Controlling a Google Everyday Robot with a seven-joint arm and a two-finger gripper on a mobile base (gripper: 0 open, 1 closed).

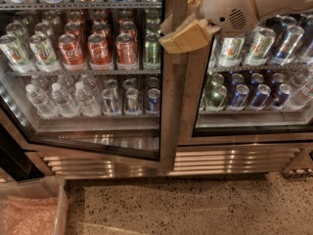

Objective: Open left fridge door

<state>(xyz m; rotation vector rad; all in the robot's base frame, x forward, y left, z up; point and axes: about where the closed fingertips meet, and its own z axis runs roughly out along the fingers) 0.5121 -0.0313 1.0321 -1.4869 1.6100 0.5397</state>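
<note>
Steel frames the left fridge door [93, 82], a tall glass pane hinged on its left edge. It stands slightly ajar: its bottom rail runs at a slant and its free right edge sits forward of the cabinet, with a dark gap showing along the lower left side. The right door [254, 72] lies flat and closed beside it.

The gripper [186, 35], tan at its tip, sits high on the free right edge of the left door, against the upright steel strip where the two doors meet. It appears to touch that strip. Whether the gripper is spread or closed cannot be told from this angle. The white arm [234, 9] reaches in from the upper right and crosses the top of the right door.

Behind the left pane, red cans [98, 48] fill the middle shelf with green cans [152, 48] at their right end, just left of and below the gripper. Water bottles [58, 99] stand on the shelf under them. Behind the right pane, blue cans [244, 94] line a lower shelf.

Below both doors runs a ribbed steel grille [230, 160], then a speckled floor [195, 204]. A clear plastic bin [58, 199] sits at the lower left corner, well apart from the gripper.
</note>
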